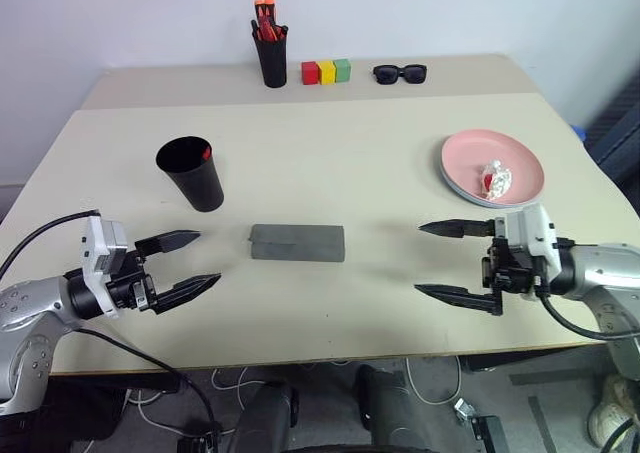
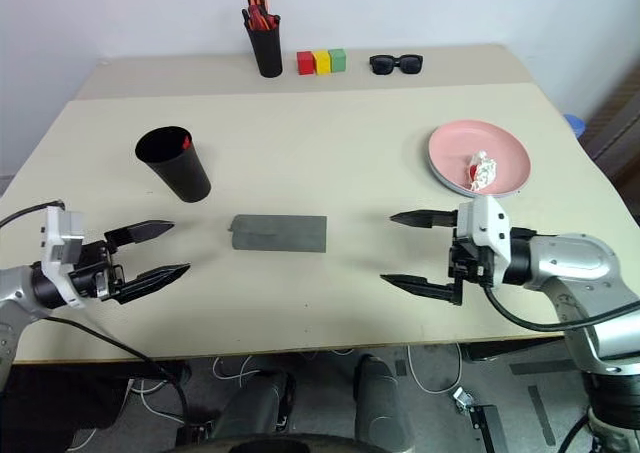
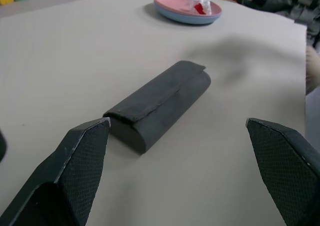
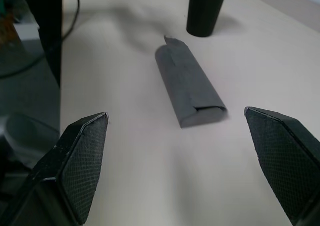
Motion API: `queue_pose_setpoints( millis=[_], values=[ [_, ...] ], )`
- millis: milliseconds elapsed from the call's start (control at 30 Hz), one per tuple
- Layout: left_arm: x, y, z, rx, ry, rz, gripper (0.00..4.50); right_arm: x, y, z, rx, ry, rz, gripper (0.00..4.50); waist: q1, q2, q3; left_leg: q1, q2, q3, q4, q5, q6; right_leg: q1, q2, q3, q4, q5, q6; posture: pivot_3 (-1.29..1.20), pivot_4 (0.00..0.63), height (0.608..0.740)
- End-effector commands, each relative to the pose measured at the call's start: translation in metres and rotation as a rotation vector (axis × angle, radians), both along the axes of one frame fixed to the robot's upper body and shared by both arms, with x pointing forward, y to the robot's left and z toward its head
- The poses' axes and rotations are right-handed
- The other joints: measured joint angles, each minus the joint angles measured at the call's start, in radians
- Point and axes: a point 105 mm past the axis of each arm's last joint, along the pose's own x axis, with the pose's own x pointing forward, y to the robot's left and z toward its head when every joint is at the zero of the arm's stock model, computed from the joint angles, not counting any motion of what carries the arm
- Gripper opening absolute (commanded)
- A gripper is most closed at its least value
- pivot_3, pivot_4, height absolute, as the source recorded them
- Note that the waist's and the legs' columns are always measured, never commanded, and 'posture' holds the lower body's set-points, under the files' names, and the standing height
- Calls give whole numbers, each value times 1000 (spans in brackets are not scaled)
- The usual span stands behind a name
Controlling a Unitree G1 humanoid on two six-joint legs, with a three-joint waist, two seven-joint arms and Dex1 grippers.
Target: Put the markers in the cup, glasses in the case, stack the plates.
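Grey case shut, betw. open left pincer & right pincer.

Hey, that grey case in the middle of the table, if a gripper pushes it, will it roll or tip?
Probably neither. The case lies flat on its long side, closed, so it would likely slide or swivel. Its felt-like skin should grip the table a little, and it may give slightly when squeezed.

Head stereo pair looks forward and down over the whole table, from the near edge to the far wall. Each wrist camera sits low and close over the tabletop, looking inward between its own fingers; both share the grey case at centre.
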Motion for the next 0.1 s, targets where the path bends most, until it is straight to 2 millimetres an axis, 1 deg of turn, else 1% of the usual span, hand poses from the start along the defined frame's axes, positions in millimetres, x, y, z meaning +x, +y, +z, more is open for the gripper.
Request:
queue_pose_setpoints(
  millis=[33,100],
  values=[
    [1,7,3,34,-35,10,4500,2,-3,10,-6,-51,-2,4456,0,0,0,0,0,0,0,0,0,0,0,0,0,0,0,0,150,740],
    [2,5,6,35,-59,3,4500,7,-3,9,-5,-63,-20,4456,0,0,0,0,0,0,0,0,0,0,0,0,0,0,0,0,150,740]
  ],
)
